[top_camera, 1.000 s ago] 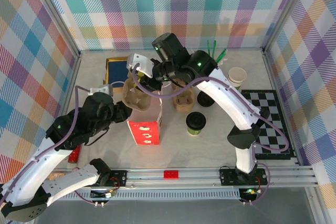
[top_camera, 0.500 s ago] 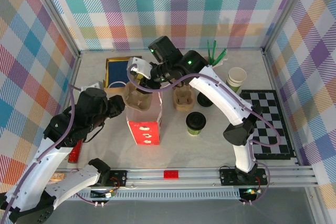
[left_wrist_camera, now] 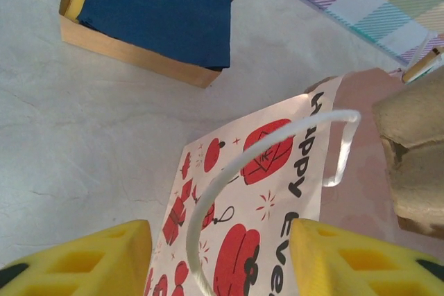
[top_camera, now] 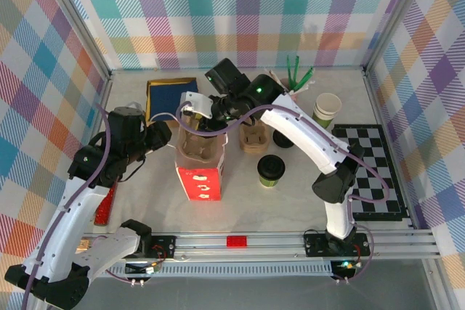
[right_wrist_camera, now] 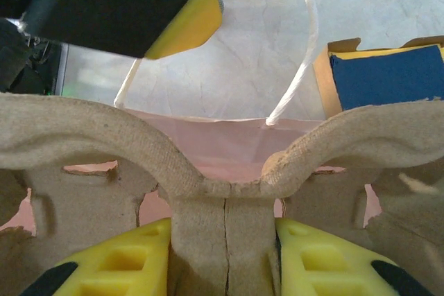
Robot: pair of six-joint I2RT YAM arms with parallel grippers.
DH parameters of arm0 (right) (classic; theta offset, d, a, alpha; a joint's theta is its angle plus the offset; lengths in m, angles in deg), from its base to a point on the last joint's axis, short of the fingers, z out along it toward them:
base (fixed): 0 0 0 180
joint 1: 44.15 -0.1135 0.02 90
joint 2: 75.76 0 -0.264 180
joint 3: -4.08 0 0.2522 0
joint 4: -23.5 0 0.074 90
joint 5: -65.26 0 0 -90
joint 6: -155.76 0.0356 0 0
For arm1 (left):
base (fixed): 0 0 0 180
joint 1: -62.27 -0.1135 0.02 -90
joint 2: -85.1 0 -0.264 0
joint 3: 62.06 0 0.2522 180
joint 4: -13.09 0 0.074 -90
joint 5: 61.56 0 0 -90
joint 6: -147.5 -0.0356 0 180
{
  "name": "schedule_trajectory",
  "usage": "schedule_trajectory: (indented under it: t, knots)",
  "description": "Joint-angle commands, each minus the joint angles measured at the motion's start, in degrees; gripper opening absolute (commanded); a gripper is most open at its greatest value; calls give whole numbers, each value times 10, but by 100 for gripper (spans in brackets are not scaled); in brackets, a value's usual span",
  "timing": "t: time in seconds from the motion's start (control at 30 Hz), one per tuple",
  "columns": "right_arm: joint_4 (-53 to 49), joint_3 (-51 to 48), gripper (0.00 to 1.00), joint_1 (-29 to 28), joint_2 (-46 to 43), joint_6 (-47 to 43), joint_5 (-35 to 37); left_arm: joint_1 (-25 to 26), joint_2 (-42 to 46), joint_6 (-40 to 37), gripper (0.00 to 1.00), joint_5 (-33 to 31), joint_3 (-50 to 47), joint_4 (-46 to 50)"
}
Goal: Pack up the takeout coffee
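The takeout coffee [top_camera: 270, 170], an olive-green cup with a black lid, stands on the table to the right of the red bag [top_camera: 200, 181]. My right gripper [top_camera: 199, 125] [right_wrist_camera: 223, 258] is shut on the middle post of a brown pulp cup carrier [top_camera: 197, 147] [right_wrist_camera: 225, 199], which it holds in the bag's open mouth. My left gripper [top_camera: 164, 136] [left_wrist_camera: 218, 261] is open beside the bag's left wall [left_wrist_camera: 267, 171]. The white bag handle [left_wrist_camera: 229, 171] arcs between its yellow fingers [left_wrist_camera: 76, 265] without being pinched.
A second pulp carrier [top_camera: 255, 136] and a loose black lid [top_camera: 284, 139] lie behind the coffee. A cream-rimmed cup stack [top_camera: 327, 109], green stirrers [top_camera: 298, 72] and a checkered mat [top_camera: 374, 168] are on the right. A blue napkin box [top_camera: 167, 95] [left_wrist_camera: 156, 12] sits at the back left.
My right gripper has brought the carrier down into the bag's mouth. My left gripper has moved a little to the back left, by the bag's edge.
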Motion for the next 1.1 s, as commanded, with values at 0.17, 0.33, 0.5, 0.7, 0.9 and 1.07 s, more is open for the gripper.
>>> schedule_trajectory:
  t: [0.17,0.33,0.5,0.7,0.9,1.07]
  knots:
    - [-19,-33,24,-13,-17,-59,41,-22,-2,-18,39,29,-1,-23]
    - [-23,-34,23,-20,-3,-67,59,-25,-2,-21,29,34,-3,-24]
    - [-21,-44,23,-39,-2,-76,83,-27,0,-24,27,32,-3,-23]
    - [-29,-43,22,-52,-6,-80,97,-29,-3,-27,25,35,-6,-25]
    - [-35,-64,23,-54,-12,-76,91,-30,0,-26,23,35,-7,-26]
    - [-38,-70,23,-55,-7,-71,108,-31,5,-24,22,38,-6,-25]
